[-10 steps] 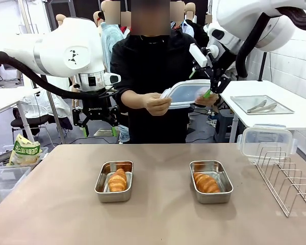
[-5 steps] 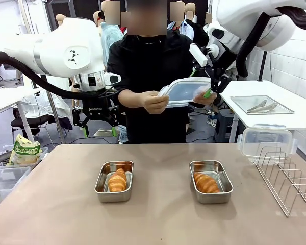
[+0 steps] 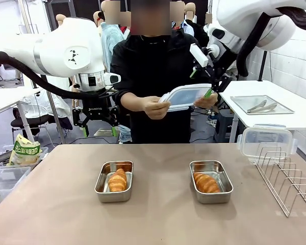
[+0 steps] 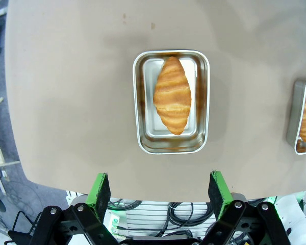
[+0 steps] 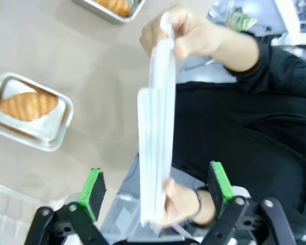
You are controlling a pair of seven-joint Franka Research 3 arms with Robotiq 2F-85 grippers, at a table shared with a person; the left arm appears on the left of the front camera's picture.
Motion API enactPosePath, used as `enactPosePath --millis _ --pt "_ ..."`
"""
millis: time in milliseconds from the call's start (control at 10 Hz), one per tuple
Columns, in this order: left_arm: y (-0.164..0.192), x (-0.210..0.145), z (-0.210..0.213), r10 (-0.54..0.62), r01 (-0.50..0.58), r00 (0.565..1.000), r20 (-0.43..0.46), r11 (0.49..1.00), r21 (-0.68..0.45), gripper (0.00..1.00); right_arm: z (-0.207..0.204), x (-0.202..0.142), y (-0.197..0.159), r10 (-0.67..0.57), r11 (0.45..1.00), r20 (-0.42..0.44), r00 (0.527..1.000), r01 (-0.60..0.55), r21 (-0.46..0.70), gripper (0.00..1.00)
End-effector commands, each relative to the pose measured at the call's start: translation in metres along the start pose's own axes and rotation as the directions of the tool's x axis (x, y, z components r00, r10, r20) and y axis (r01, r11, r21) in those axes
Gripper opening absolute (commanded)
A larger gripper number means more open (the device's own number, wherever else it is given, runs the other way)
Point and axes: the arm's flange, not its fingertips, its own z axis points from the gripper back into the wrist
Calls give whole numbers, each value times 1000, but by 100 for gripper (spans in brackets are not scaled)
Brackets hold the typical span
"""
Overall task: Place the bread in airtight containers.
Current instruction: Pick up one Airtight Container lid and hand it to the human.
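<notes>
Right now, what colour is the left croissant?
Golden brown with darker ridges; the croissant shows best in the left wrist view.

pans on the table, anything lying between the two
No, just bare table between the left pan and the right pan, clear in the front view.

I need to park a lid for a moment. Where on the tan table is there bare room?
Free: between the left rectangular steel pan and right steel pan; the tan table's near strip; left of the left pan. Crowded: right edge, with silver wire rack and clear plastic box.
</notes>
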Motion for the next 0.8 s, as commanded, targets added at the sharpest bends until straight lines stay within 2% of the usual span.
enactPosePath --millis 0,200,300,400,600,700 --pt "2 0 2 -4 3 1000 12 1000 15 100 48 -17 32 139 989 -124 982 -144 -25 100" --pt "2 0 2 -4 3 1000 12 1000 15 100 94 -66 47 143 990 -205 968 -142 17 100" --pt "2 0 2 -4 3 1000 12 1000 15 100 104 -90 52 172 985 -181 968 -167 42 100" --pt "2 0 2 -4 3 1000 12 1000 15 100 102 -118 57 182 982 -204 962 -166 91 100" --pt "2 0 2 -4 3 1000 12 1000 15 100 75 -172 67 183 979 -132 974 -167 121 100" --pt "2 0 2 -4 3 1000 12 1000 15 100 63 -186 72 160 979 -111 981 -143 148 100"
